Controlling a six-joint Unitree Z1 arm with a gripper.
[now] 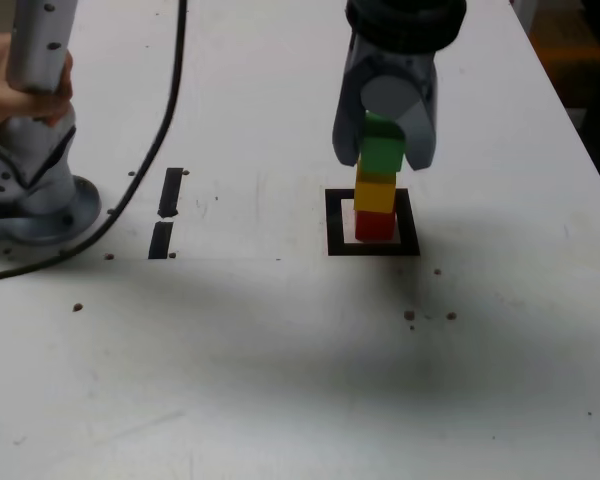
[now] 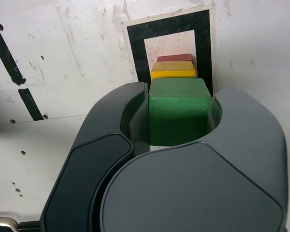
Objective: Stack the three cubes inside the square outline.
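Note:
Two cubes stand as one column inside the square outline (image 1: 335,222): the red cube (image 1: 374,226) on the white centre, the yellow cube (image 1: 375,193) on it, with the green cube (image 1: 382,152) held just above them. My gripper (image 1: 382,158) hangs over the column, and its jaws press the green cube from both sides. The wrist view looks down the column: the green cube (image 2: 179,113) sits between the dark jaws of the gripper (image 2: 180,104). Beyond it show slivers of the yellow cube (image 2: 173,72), the red cube (image 2: 175,58) and the outline (image 2: 135,48).
The arm's grey base (image 1: 35,205) stands at the exterior view's left, with a person's hand (image 1: 2,85) on the link above it. A black cable (image 1: 170,110) curves past it. Two short black strips (image 1: 170,192) (image 1: 161,240) lie left of the outline. The table edge (image 1: 580,130) runs along the right.

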